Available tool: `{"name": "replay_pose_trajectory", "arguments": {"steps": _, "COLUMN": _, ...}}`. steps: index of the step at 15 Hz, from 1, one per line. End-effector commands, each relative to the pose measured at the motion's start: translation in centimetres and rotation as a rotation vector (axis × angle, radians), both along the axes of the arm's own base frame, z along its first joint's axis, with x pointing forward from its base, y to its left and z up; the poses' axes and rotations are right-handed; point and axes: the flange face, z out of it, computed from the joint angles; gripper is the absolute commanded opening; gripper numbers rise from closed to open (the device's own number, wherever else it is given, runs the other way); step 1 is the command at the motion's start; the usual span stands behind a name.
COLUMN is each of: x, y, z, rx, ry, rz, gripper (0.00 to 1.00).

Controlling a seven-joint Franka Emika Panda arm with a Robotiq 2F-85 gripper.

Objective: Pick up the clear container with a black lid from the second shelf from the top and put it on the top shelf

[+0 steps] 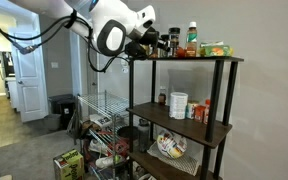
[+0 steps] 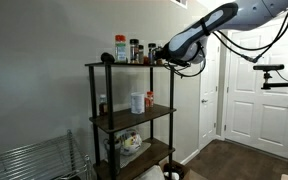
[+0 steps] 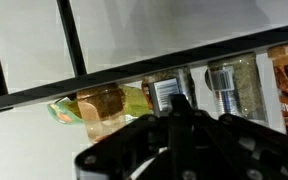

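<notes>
The black-framed shelf unit is seen in both exterior views, and the Panda arm is reached in at the level of the top shelf. A white tub is stood on the second shelf from the top. The gripper is held at the top shelf's end, its jaws pressed together on nothing. The clear container with a black lid is stood just beside the tub, below the gripper.

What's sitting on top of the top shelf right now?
Several dark-lidded jars, a taller bottle and a colourful packet. The hand hides whatever sits behind it.
</notes>
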Motion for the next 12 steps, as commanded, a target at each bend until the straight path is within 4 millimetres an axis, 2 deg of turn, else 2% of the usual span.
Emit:
{"name": "replay_pose_trajectory", "arguments": {"steps": 1, "x": -1.0, "y": 0.1, "z": 0.3, "rx": 0.01, "ry": -0.002, "rz": -0.001, "gripper": 0.0}}
{"name": "replay_pose_trajectory", "arguments": {"steps": 6, "x": -3.3, "y": 0.5, "z": 0.3, "rx": 0.007, "ry": -0.006, "rz": 0.004, "gripper": 0.0}}
{"name": "replay_pose_trajectory", "arguments": {"steps": 12, "x": -8.7, "y": 3.1, "z": -1.6, "rx": 0.015, "ry": 0.011, "rz": 0.066, "gripper": 0.0}}
